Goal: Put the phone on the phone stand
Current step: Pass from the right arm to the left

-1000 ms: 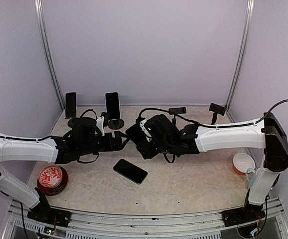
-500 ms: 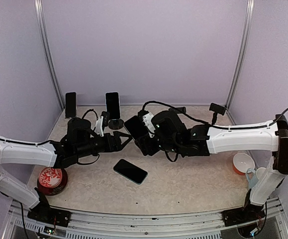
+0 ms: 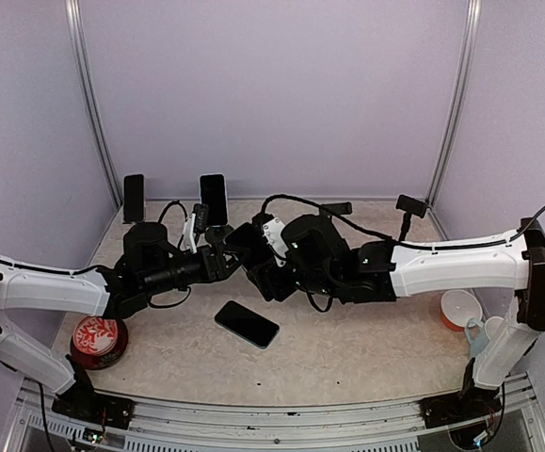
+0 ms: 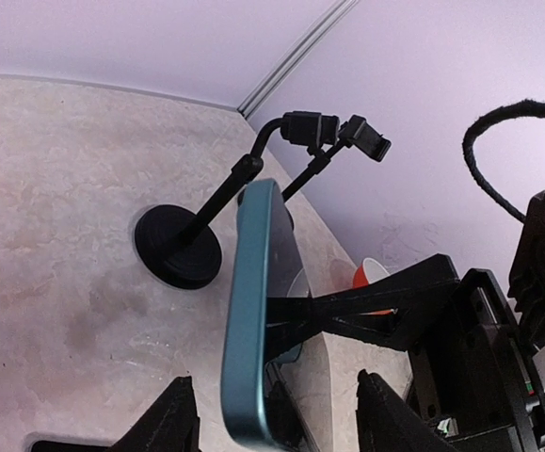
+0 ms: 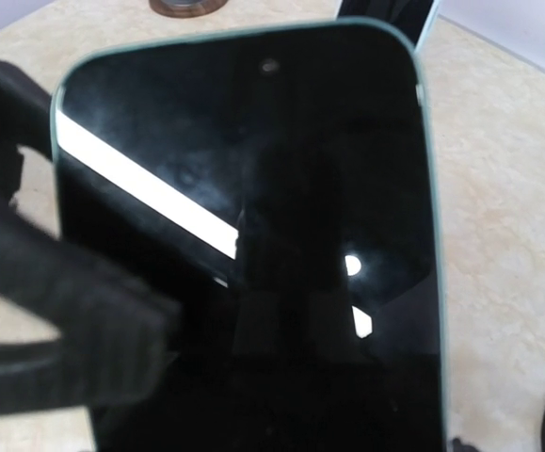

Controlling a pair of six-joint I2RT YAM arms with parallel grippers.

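Note:
My right gripper (image 3: 264, 264) is shut on a teal-edged phone (image 3: 250, 244) and holds it upright above the table's middle. In the left wrist view this phone (image 4: 251, 311) shows edge-on, pinched by the right gripper's black fingers (image 4: 376, 306). My left gripper (image 3: 225, 258) is closing, and its two jaws stand on either side of the phone's lower end without touching it yet. The phone's dark screen (image 5: 244, 235) fills the right wrist view behind a black right finger on the left side. Two empty phone stands (image 3: 336, 208) (image 3: 409, 204) stand at the back right, and both show in the left wrist view (image 4: 180, 247).
A second phone (image 3: 247, 324) lies flat on the table near the front. Two phones sit on stands at the back left (image 3: 134, 198) (image 3: 214, 200). A red bowl (image 3: 100, 337) is at the front left and an orange-and-white cup (image 3: 460, 308) at the right.
My right gripper has carried the phone leftward, toward the left gripper. My left gripper has risen and moved in so that its closing jaws straddle the phone.

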